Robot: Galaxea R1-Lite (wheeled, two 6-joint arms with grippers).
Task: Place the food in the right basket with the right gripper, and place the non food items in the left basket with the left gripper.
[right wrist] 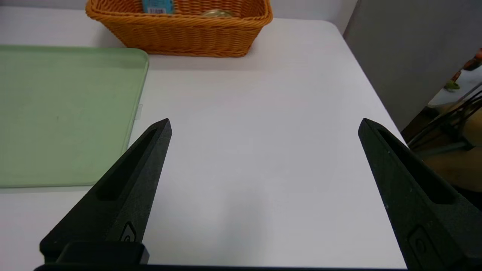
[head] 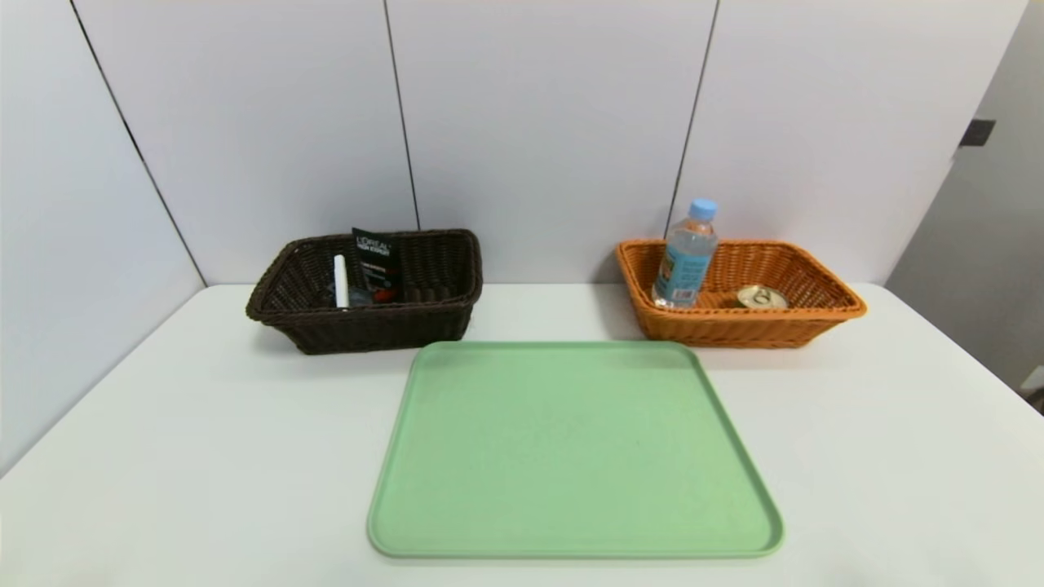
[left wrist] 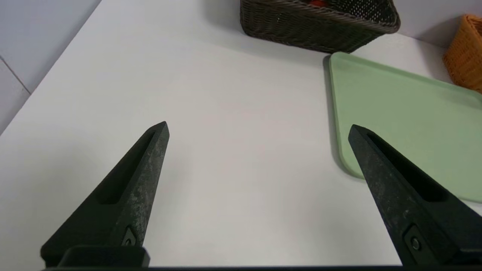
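Since the green tray [head: 571, 448] lies bare, nothing remains to pick. Behind its left corner the dark basket [head: 367, 326] holds the non-food; behind its right corner the orange basket [head: 734, 326] holds bottle [head: 685, 257] and can [head: 762, 297]. Left claw [left wrist: 258, 130] and right claw [right wrist: 263, 126] stand spread and empty, beside the tray.

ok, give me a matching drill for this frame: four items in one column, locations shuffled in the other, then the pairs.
Items:
1. water bottle
2. can
3. black L'Oreal pack
4. green tray

Places:
A. dark brown basket
B. table, between the baskets and nearer the robot
C. orange basket, upright
D. orange basket, lying low

Pairs: 1-C, 2-D, 3-A, 4-B
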